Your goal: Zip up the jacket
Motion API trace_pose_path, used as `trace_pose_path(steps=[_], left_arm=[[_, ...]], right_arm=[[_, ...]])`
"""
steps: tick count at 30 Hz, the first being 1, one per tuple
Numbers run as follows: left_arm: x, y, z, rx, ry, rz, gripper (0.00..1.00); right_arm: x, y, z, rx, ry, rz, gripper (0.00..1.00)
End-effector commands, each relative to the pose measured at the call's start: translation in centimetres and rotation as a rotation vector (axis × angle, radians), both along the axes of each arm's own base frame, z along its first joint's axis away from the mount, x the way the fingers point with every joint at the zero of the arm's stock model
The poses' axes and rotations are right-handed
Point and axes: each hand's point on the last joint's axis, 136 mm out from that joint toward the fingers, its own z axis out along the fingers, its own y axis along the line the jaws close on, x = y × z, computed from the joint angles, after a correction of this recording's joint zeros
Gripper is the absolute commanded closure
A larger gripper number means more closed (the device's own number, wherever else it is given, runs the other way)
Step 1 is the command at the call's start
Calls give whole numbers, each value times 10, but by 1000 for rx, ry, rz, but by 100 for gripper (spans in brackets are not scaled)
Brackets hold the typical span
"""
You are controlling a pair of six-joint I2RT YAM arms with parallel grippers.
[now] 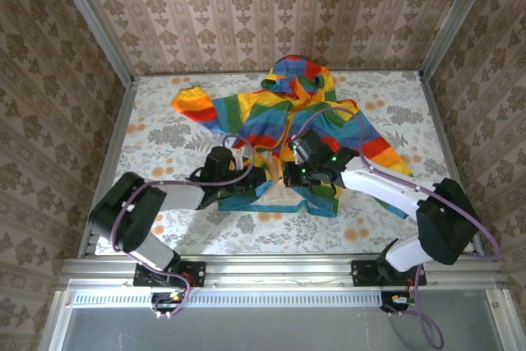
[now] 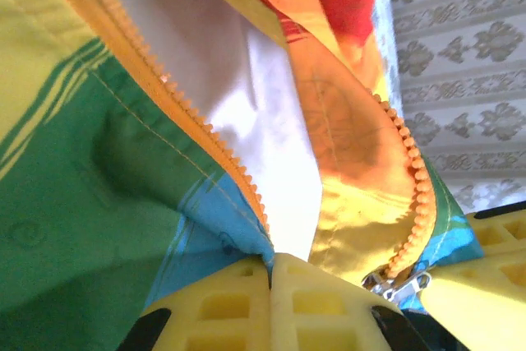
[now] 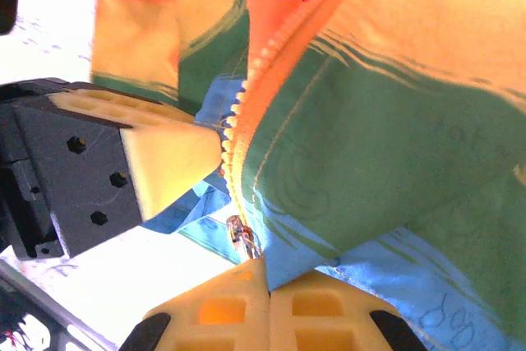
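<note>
The rainbow-striped jacket (image 1: 320, 121) lies spread on the table, hood at the far side and front open at the bottom. My left gripper (image 1: 265, 177) sits at the hem. In its wrist view the yellow fingers (image 2: 238, 302) are shut on the blue hem corner (image 2: 238, 232) under one row of orange zipper teeth (image 2: 205, 129). My right gripper (image 1: 288, 175) is close beside it, shut (image 3: 269, 275) on the blue hem of the other front panel (image 3: 345, 256), right next to the metal zipper slider (image 3: 241, 234). The slider (image 2: 396, 284) also appears at the foot of the other tooth row.
The floral table cloth (image 1: 164, 137) has free room left and right of the jacket. Patterned walls and metal frame posts (image 1: 123, 96) close in the table. A metal rail (image 1: 263, 273) runs along the near edge above the arm bases.
</note>
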Motion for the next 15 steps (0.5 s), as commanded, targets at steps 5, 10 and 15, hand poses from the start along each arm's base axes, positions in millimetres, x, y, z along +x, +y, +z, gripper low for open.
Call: trace_pose_path(steps=[5, 10, 15], left_arm=[[4, 15, 62, -27, -159, -63, 100], [13, 28, 109, -99, -281, -42, 100], [18, 41, 146, -159, -403, -21, 100]], right_arm=[[13, 8, 59, 129, -247, 85, 100], [14, 14, 81, 240, -322, 133, 100], [18, 14, 96, 357, -366, 157, 100]])
